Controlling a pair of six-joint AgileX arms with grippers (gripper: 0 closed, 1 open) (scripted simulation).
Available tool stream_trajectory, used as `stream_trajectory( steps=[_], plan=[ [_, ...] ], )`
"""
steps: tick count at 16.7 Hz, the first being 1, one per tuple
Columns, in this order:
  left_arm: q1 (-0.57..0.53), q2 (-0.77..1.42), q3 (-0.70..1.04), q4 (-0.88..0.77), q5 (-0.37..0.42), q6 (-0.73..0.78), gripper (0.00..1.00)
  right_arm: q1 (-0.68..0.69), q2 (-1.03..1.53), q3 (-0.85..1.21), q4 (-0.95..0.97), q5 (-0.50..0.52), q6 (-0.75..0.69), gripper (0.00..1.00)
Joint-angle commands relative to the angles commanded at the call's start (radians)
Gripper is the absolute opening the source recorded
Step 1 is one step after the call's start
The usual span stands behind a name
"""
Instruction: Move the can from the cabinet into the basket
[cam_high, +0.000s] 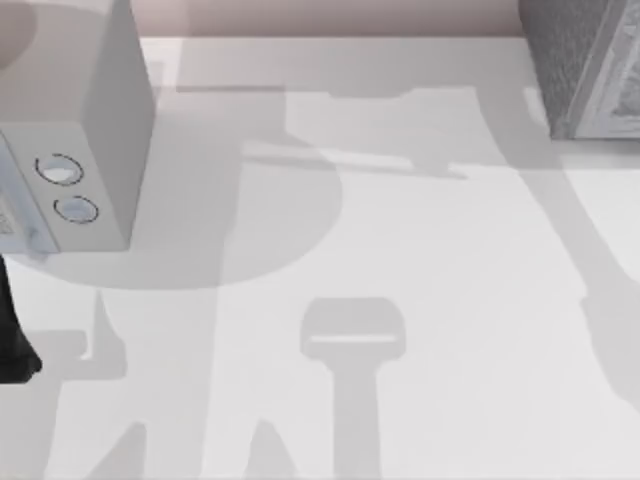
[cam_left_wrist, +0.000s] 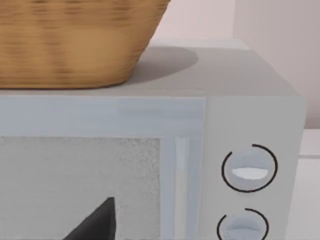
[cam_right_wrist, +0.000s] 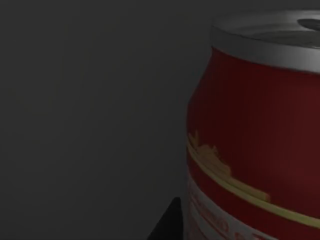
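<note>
Can (cam_right_wrist: 250, 140) red, yellow-banded label, silver top, upright, tool state cannot tell.

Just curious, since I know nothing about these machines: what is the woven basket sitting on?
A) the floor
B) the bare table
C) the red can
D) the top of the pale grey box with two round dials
D: in the left wrist view the basket rests on the flat top of the pale grey box, above its two dials.
</note>
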Motion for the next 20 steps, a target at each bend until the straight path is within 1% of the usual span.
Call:
stream_trajectory(
  steps=[3, 4, 13, 16, 20],
  plan=[
    [0.0, 0.0, 0.0, 0.0, 0.0, 0.0, 1.0, 0.0, 0.0, 0.0, 0.0, 0.0, 0.0, 0.02],
    [0.0, 0.0, 0.0, 0.0, 0.0, 0.0, 1.0, 0.0, 0.0, 0.0, 0.0, 0.0, 0.0, 0.0],
    [0.0, 0.0, 0.0, 0.0, 0.0, 0.0, 1.0, 0.003, -0.004, -0.001, -0.001, 0.003, 0.002, 0.0],
    [0.0, 0.0, 0.0, 0.0, 0.0, 0.0, 1.0, 0.044, -0.075, -0.022, -0.054, 0.05, 0.004, 0.0],
    [0.0, 0.0, 0.0, 0.0, 0.0, 0.0, 1.0, 0.155, -0.259, -0.07, -0.186, 0.158, 0.003, 0.0]
  ],
)
